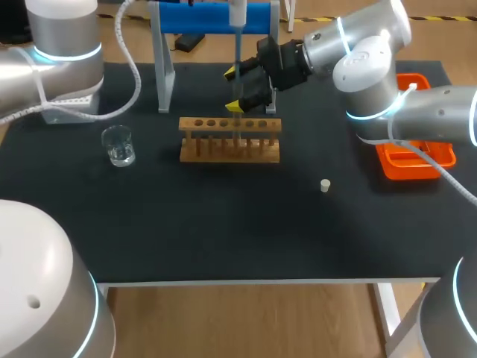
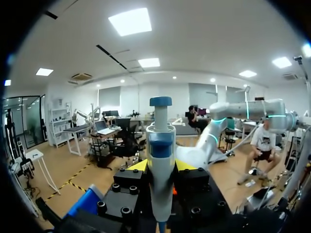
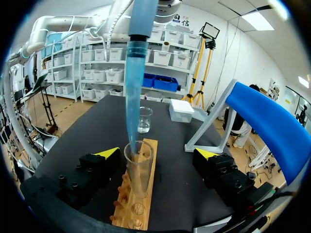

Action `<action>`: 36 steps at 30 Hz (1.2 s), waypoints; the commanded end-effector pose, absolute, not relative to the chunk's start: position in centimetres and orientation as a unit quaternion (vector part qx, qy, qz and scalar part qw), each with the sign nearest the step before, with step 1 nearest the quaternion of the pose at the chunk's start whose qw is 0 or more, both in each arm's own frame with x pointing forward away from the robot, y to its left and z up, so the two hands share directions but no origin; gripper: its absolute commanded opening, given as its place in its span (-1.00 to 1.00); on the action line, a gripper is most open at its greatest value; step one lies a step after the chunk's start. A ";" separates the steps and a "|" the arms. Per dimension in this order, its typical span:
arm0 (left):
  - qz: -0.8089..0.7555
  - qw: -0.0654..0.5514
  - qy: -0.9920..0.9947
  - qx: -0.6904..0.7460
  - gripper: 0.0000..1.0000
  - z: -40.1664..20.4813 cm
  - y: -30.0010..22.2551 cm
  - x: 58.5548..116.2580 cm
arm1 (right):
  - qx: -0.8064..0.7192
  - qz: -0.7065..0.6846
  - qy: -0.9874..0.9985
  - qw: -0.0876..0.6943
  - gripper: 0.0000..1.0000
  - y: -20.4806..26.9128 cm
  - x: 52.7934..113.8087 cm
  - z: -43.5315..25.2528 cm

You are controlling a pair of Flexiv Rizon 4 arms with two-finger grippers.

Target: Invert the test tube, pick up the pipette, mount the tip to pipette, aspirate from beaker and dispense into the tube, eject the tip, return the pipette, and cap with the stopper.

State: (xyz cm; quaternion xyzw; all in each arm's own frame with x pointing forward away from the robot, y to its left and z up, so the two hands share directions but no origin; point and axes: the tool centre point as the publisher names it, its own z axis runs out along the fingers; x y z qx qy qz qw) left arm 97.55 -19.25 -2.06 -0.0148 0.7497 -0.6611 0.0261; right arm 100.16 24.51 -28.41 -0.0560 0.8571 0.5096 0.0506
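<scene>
The pipette (image 2: 160, 145) fills the left wrist view, upright and clamped between the two yellow-tipped fingers of the left hand (image 2: 160, 167), plunger end uppermost. In the right wrist view its blue tip (image 3: 131, 111) comes straight down into the mouth of the test tube (image 3: 138, 167), which stands mouth-up in the wooden rack (image 3: 146, 204). The right hand (image 3: 158, 154) has its fingers well apart, one on each side of the tube, and neither touches the glass. I judge this to be the dispense step, with tube inverted, tip mounted and beaker visit apparently done; whether liquid is in the tube I cannot tell. Next, by my reading, the tip must rise straight out of the narrow mouth without knocking the rim, then be ejected. In the head view the right arm (image 1: 373, 67) enters from the right edge and bends across to the upper middle, its wrist slanting down behind and to the right of the rack. The left arm (image 1: 63, 45) shows at the upper left, its hand out of sight there. The beaker (image 1: 118, 145) stands left of the rack, and the stopper (image 1: 325, 186) lies alone on the worktop (image 1: 223, 224) right of centre, not yet fitted
</scene>
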 end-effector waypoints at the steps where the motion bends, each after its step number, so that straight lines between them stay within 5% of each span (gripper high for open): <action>1: -0.660 0.035 0.750 -0.022 -1.00 -1.9 -18.7 96.5 | -0.056 0.509 0.857 0.050 1.00 24.5 100.2 -28.4; 36: -0.667 0.037 0.744 -0.020 -1.00 -3.7 -19.0 98.6 | -0.056 0.509 0.857 0.050 1.00 24.5 100.2 -28.4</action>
